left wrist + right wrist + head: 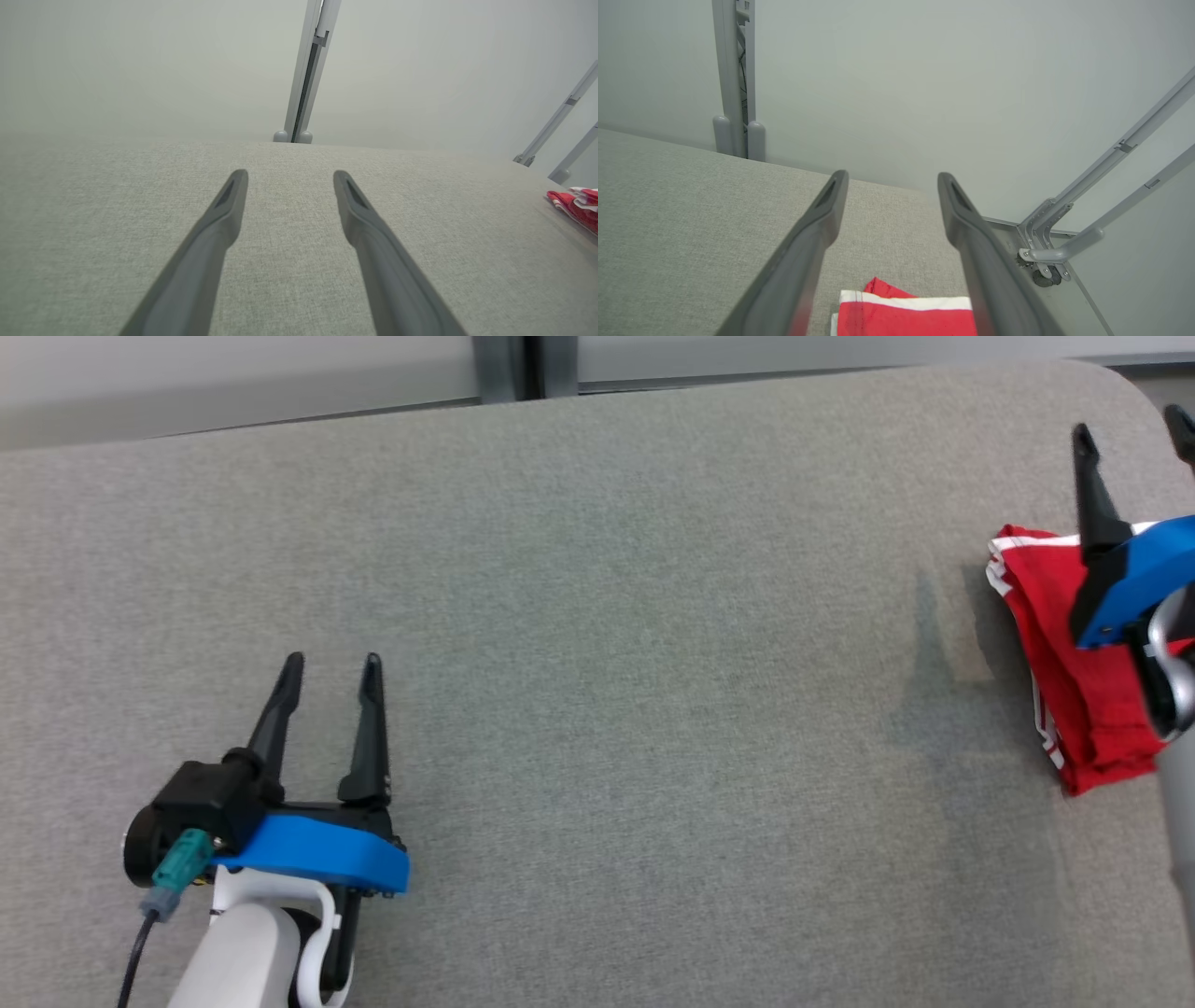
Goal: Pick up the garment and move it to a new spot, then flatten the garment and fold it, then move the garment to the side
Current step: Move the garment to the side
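Observation:
The garment (1074,681) is red with white trim and lies folded in a compact bundle near the right edge of the grey padded table (597,644). My right gripper (1131,429) hangs open above it, nothing between its fingers; the right wrist view looks out across the table to the wall, with the garment (906,312) only at the bottom edge between the spread fingers (822,219). My left gripper (333,663) is open over bare table at the lower left, far from the garment. In the left wrist view the garment (577,207) peeks in at the right edge beyond the open fingers (229,205).
The table's rounded far right corner (1120,392) lies just past the garment, with the floor and grey metal frame legs (1069,233) beyond it. A grey post (738,74) stands against the wall behind the table's far edge.

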Controlling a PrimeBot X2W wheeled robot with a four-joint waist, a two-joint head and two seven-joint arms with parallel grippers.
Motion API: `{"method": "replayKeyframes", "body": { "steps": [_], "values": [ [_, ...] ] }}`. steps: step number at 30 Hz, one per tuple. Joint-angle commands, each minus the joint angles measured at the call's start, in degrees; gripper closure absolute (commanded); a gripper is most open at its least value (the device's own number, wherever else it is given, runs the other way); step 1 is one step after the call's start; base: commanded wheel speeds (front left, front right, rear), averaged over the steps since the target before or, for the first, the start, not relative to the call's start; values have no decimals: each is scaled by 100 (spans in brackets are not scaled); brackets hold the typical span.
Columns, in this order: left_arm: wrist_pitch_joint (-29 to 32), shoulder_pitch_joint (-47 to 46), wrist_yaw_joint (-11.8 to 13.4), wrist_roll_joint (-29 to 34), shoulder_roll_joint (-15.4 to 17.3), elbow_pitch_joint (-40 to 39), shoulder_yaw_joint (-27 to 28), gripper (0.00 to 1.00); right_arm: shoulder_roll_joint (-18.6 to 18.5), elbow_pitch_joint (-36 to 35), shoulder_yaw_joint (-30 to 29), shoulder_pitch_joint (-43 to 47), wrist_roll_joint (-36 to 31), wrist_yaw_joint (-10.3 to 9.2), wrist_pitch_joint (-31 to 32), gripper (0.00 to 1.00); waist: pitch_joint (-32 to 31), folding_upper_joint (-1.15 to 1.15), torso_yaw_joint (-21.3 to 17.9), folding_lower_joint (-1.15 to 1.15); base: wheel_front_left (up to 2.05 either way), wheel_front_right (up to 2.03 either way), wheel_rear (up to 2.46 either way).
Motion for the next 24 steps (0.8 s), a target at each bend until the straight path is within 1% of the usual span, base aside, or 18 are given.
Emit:
{"method": "replayKeyframes", "body": {
  "steps": [1,7,12,14,17,20,24],
  "values": [
    [-64,-96,28,-77,35,51,94,0,167,-21,-26,-13,31,-2,-139,0,-66,0,46,0,0,0,0],
    [-243,21,3,-347,88,385,406,0,777,-207,-13,429,-130,-2,-748,0,-390,0,308,0,0,0,0],
    [-370,211,-59,-486,13,676,492,0,1373,-503,-306,1137,-401,-2,-1130,0,-702,0,538,0,0,0,0],
    [-407,308,-3,-497,-21,799,510,0,1538,-615,-399,1500,-507,-2,-1243,0,-828,0,635,0,0,0,0],
    [-457,453,-33,-475,-106,955,475,0,1636,-769,-421,2049,-460,-2,-1351,0,-990,0,741,0,0,0,0],
    [-498,592,-84,-525,-192,1067,470,0,1649,-865,-210,2513,31,-2,-1399,0,-1096,0,798,0,0,0,0],
    [-517,748,-85,-574,-297,1177,506,0,1647,-1069,-73,2966,307,-2,-1463,0,-1171,0,811,0,0,0,0]
  ]
}}
